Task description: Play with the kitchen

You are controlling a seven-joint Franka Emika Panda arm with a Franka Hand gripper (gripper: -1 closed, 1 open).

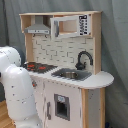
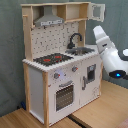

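stands mid-frame in both exterior views: tall white and light-wood toy kitchen [image 2: 60,65], upright on a light-wood tabletop [image 2: 30,119]. black-and-red stovetop [image 2: 52,59] on the counter, grey sink [image 2: 82,50] beside it, curved black faucet [image 2: 75,38] at about 12 o'clock from the basin in the second exterior view. white brick-tile patterned back [image 2: 52,39] behind, grey range hood [image 2: 49,21] under the upper shelf, oven door [image 2: 65,95] low on the front with knobs [image 2: 56,76] above it.

crowding the cabinet: bulky white robot arm [image 2: 107,50], at 3 o'clock of the kitchen in the second exterior view, at 8 o'clock in the first exterior view [image 1: 20,92]. reaches toward the sink end, upper link near the counter edge. gripper not clearly made out; cannot tell whether open, closed or holding anything.

risks, as judgement: tall light cabinet, likely easy to shove or tip if a wide link leans into its side. thin faucet probably snaps or twists under a sideways knock. small cupboard door [image 2: 98,11], open at the top corner, likely caught by a rising elbow. with the gripper's state unclear, contact near sink or knobs hard to rule out.
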